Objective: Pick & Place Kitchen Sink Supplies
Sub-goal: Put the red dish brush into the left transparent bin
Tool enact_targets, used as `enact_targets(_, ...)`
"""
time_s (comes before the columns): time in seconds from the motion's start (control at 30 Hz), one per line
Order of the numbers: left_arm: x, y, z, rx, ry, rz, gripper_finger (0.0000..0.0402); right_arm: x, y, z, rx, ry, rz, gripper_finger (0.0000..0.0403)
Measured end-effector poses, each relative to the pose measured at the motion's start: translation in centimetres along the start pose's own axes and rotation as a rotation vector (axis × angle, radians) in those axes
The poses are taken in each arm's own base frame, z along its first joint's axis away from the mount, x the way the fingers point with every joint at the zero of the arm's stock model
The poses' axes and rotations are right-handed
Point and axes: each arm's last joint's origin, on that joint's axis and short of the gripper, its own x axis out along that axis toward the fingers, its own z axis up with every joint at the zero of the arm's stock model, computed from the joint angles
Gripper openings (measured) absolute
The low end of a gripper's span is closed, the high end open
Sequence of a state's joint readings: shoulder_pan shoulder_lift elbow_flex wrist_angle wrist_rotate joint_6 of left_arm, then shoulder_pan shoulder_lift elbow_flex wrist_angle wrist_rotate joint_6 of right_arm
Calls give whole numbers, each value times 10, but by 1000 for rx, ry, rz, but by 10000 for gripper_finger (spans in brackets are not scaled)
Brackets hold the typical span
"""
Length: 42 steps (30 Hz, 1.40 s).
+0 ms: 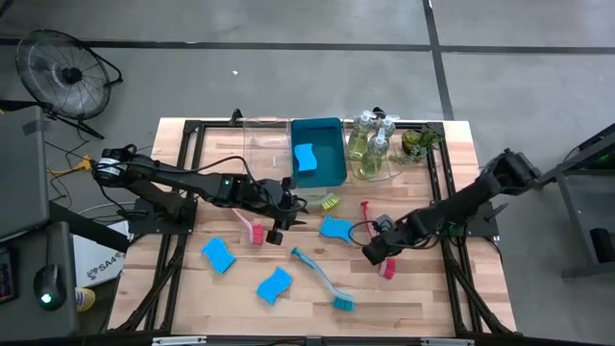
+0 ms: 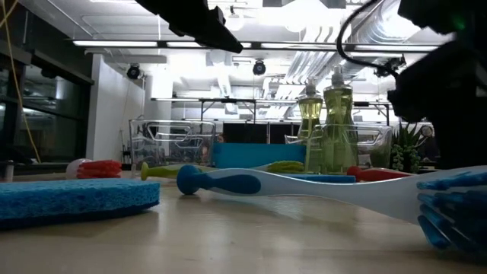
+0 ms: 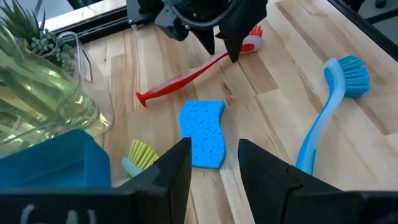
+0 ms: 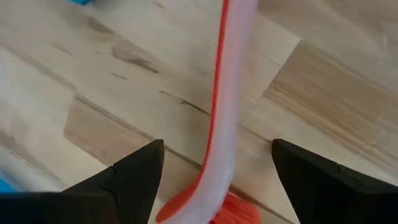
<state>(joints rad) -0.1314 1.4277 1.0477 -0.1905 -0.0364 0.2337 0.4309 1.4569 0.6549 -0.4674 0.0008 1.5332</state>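
Right end effector (image 4: 214, 171) splayed | straddles slim red brush (image 4: 224, 112) | woodgrain tabletop (image 4: 323, 81)

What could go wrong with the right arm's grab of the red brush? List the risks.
1. The right gripper is open astride the red dish brush, near its bristle end; gripped there, the long handle may swing or sag.
2. The left gripper, open above the blue sponge, is close by; the arms could collide.
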Motion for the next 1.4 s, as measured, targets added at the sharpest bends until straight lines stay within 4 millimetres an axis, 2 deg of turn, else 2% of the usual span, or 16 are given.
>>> enact_targets(0.2,0,0,0,6,0,-4,129,9,-1,-1,18,9,-41,293)
enact_targets(0.3,0,0,0,5,1,-4,129,9,-1,-1,19,20,-48,274)
enact_targets(0.63,0,0,0,5,2,-6,129,9,-4,-2,18,41,-73,124)
enact_targets(0.83,0,0,0,5,1,-6,129,7,-4,-2,19,49,-59,55)
enact_targets(1.0,0,0,0,5,-2,-6,129,-2,0,-2,18,29,18,53)
enact_targets(1.23,0,0,1,5,-8,-4,129,-18,6,2,11,-107,133,53)
enact_targets(1.4,0,0,1,5,-9,-1,129,-28,13,5,-89,-216,226,53)
